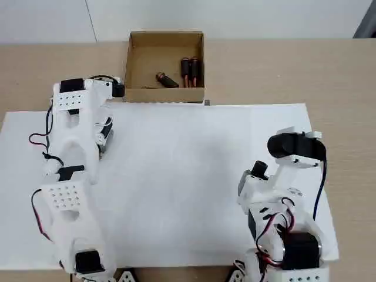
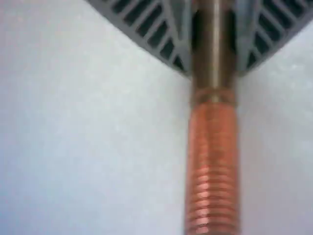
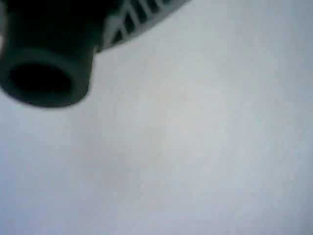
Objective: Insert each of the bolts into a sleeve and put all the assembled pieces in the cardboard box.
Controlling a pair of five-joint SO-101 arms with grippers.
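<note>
Left jaws are clamped on the bolt (image 2: 213, 161), gripping the plain shank at top centre of the left wrist view. The copper threaded end sticks out free over the white sheet (image 2: 73, 147). Right jaws look closed on the sleeve (image 3: 46, 73), upper left of the right wrist view, bore facing the camera. We see just one ribbed face beside it, so that grip is our read, not a certainty.

In the high view the left arm (image 1: 73, 129) sits at the left edge of the sheet, just beside the lower left corner of the cardboard box (image 1: 166, 94). The right arm (image 1: 276, 194) is lower right, well apart from it. Three assembled pieces (image 1: 191, 71) lie in the box, at the top of the frame on the wood surface (image 1: 341, 76).

Risks from here:
- Axis mismatch: bolt and sleeve have to meet mid-sheet, and a small angle error puts the tip on the sleeve rim instead of in the bore.
- Round shank in ribbed jaws: a rim hit can pivot the bolt or push it back through the grip.
- Side load on the sleeve can twist it loose. If dropped, it rolls on the sheet.
- Threads can catch on the bore lip, and forcing it would jam the pair.
- The left arm is close to the box, so a swing could nudge it.
</note>
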